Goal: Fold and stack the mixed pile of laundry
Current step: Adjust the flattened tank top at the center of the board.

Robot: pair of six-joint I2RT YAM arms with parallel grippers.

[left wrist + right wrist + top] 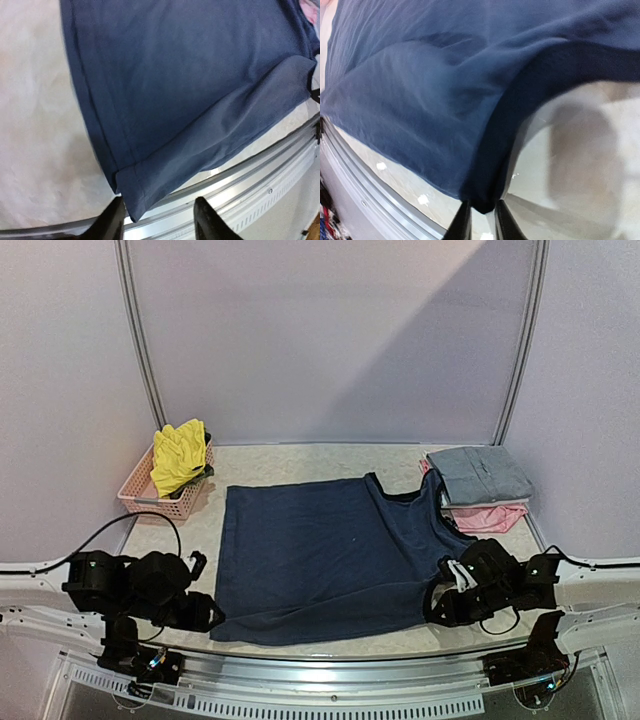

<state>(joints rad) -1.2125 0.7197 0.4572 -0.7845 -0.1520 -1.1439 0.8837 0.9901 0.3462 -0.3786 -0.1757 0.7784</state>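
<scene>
Right gripper (481, 216) opened slightly at a corner of the navy blue cloth top (320, 550), likely for folding. Left gripper (161, 217) gaped wide around the other corner.

A pink plastic lattice basket (150, 502) sits at the far left corner of the table (300, 460), near the left wall. The tabletop is pale, with a mottled, marble-like pattern. A ribbed aluminium rail (330, 670) runs along its near edge. A thin, curved metal pole (140, 340) rises at each back corner, against a plain lavender backdrop (330, 340).
</scene>
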